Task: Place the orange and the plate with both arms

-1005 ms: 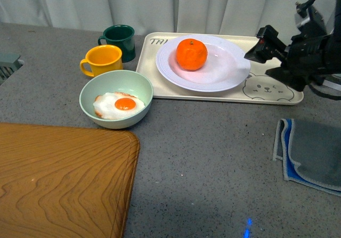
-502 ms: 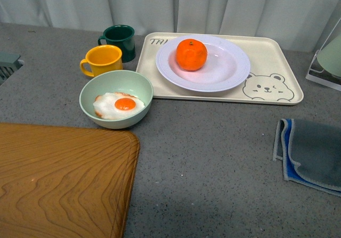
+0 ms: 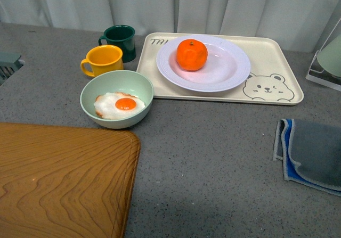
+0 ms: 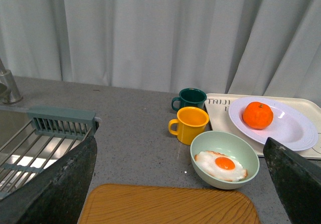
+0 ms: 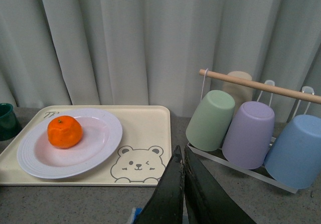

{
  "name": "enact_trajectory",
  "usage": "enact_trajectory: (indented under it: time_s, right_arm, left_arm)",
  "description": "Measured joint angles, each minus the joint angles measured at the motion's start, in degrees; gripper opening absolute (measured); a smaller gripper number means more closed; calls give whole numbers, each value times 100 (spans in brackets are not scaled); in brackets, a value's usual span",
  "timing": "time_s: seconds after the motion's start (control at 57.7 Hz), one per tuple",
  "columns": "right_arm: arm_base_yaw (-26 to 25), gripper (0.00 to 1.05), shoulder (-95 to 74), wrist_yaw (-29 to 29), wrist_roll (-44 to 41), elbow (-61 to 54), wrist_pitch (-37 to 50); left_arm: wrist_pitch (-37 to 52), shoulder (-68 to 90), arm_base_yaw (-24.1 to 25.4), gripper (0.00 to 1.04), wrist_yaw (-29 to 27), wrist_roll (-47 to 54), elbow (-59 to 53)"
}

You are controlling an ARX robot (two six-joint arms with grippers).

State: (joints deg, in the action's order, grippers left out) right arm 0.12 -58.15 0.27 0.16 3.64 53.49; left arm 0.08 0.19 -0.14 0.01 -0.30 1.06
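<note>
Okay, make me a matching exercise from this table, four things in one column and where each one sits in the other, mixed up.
Things:
1. orange
2. fried egg
3. plate
4. green mug

Places:
A. on the bear tray
B. behind the yellow mug
C. on the plate
D. in the pale green bowl

Pairs: 1-C, 2-D, 3-A, 4-B

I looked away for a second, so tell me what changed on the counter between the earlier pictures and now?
The right arm, which was beside the plate's right edge a second ago, has pulled back out of the front view. The right gripper now looks shut and empty. The orange still sits on the plate, on the bear tray; the bowl and mugs are unmoved.
</note>
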Motion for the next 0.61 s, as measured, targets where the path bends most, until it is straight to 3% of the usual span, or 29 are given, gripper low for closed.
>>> enact_trajectory:
  time_s: [0.606]
  right_arm:
    - [-2,1,2625,-17,0,-332,-2212]
  left_arm:
    - [0,0,0,98,0,0,0]
